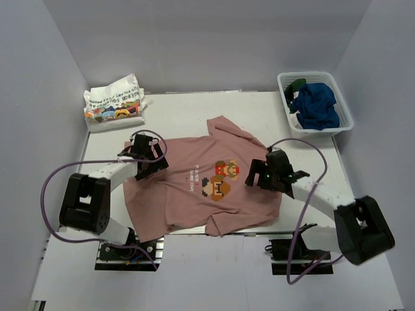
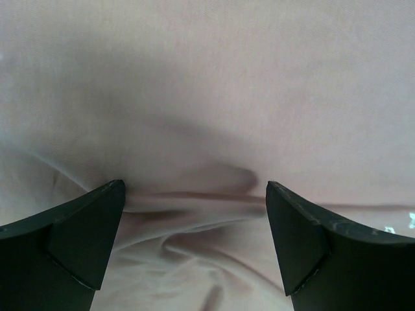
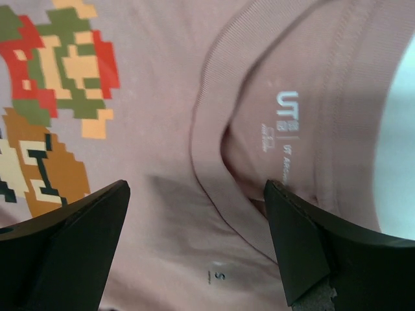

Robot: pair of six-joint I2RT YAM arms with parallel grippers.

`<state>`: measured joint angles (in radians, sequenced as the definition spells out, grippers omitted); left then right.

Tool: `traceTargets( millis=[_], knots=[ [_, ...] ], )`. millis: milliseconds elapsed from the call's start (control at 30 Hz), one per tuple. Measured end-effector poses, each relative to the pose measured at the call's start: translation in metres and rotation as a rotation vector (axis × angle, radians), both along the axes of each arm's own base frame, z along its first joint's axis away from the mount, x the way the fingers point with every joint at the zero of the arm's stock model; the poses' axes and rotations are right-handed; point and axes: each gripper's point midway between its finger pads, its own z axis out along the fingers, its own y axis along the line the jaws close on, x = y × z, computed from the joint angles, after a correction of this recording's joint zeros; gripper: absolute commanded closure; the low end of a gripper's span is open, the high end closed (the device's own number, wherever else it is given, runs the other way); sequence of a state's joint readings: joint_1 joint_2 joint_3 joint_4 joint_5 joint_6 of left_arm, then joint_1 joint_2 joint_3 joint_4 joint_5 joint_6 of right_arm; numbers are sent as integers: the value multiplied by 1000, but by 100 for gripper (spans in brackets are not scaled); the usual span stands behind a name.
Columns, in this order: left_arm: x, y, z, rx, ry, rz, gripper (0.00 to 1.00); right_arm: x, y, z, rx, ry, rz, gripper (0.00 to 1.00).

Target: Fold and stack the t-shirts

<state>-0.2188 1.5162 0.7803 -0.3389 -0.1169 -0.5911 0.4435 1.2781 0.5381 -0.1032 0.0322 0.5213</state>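
Shirt: dusty pink cotton t-shirt with pixel print (image 1: 188, 207), spread on white table (image 1: 194, 107)
Left gripper (image 2: 194, 188): wide open, empty, over wrinkled cloth
Right gripper (image 3: 198, 188): wide open, empty, over collar

pink t-shirt (image 1: 178, 204): dusty pink, pixel print in red, green, tan, brown | folded t-shirt (image 1: 113, 103): white, black lettering, multicolour print | blue t-shirt (image 1: 318, 107): navy | green t-shirt (image 1: 296, 84): dark green | basket (image 1: 324, 130): white mesh | counter (image 1: 259, 107): white

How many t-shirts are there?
4: a pink t-shirt spread in the middle, a white printed t-shirt folded at the far left, a blue t-shirt and a dark green t-shirt in the basket. More may hide underneath.
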Motion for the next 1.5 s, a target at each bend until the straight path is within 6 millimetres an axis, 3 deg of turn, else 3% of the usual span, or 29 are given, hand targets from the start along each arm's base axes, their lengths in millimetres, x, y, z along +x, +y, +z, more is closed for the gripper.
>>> traceTargets(
  millis=[167,267,400,467,533,633,833,900,1133,1233,1267,1333,1367,1400,1500],
  knots=[
    [-22,-14,6,-55,15,-45,0,-45,-17,3,-47,74,-1,10],
    [-21,-21,16,-69,6,-65,0,-46,-15,25,-87,41,63,10],
    [6,-22,44,-55,-57,-49,0,-1,5,77,-138,-109,141,10],
    [28,-22,61,-44,-98,-28,0,32,18,96,-192,-155,168,10],
    [47,-21,71,-38,-129,-10,0,73,34,103,-259,-198,191,10],
    [59,-19,65,-22,-118,7,0,121,52,95,-365,-237,241,10],
    [54,-10,10,36,41,26,0,202,83,62,-558,-297,348,10],
    [53,-7,-1,54,73,33,0,217,89,47,-598,-301,385,10],
    [62,-5,0,62,65,42,0,256,102,19,-690,-315,434,10],
    [62,-3,0,70,65,45,0,263,101,17,-713,-324,417,33],
    [62,-3,-1,73,65,46,0,264,100,17,-718,-326,411,51],
    [63,-2,-1,79,66,47,0,265,95,18,-729,-325,381,71],
    [63,-1,-2,81,66,49,0,267,93,19,-733,-326,363,94],
    [63,0,-2,84,66,51,0,269,89,20,-738,-328,340,100],
    [63,3,-2,94,66,58,0,278,75,25,-750,-340,251,100]
  ],
)
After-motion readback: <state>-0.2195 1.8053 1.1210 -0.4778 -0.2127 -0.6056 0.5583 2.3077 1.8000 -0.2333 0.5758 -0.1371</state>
